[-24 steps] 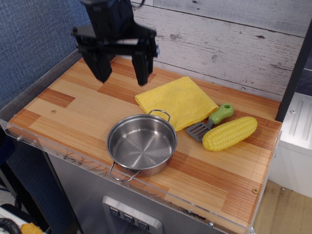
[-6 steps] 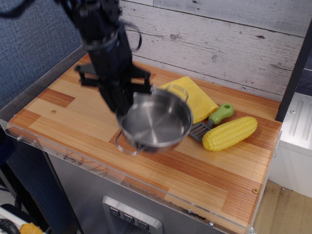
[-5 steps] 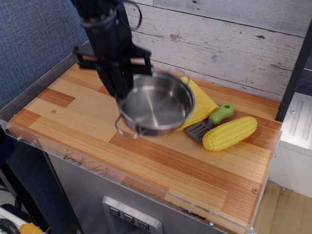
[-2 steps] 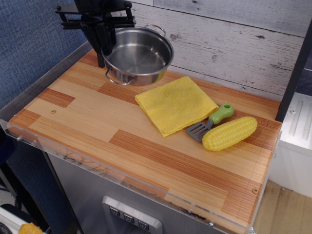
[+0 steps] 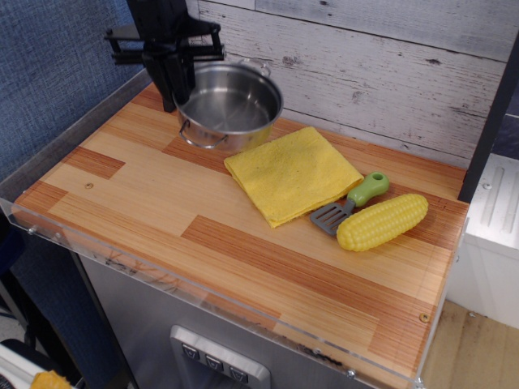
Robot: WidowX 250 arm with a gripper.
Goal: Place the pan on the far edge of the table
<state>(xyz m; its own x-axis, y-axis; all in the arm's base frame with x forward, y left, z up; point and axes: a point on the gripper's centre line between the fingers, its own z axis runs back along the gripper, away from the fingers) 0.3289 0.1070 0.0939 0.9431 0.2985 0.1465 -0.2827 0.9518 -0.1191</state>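
The shiny steel pan (image 5: pixel 229 106) is at the far edge of the wooden table (image 5: pixel 146 211), close to the back wall, near the far left corner. Its front loop handle (image 5: pixel 201 139) points toward me. My black gripper (image 5: pixel 180 91) is shut on the pan's left rim, coming down from above. The pan sits low, at or just above the tabletop; I cannot tell whether it touches.
A yellow cloth (image 5: pixel 293 173) lies just right of and in front of the pan. A green-handled spatula (image 5: pixel 350 202) and a yellow corn cob (image 5: pixel 382 220) lie at the right. A whitewashed plank wall (image 5: pixel 381 73) stands behind the table.
The gripper lifted the pan from the table's front, carried it over the cloth to the far left, and has just lowered it toward the tabletop.
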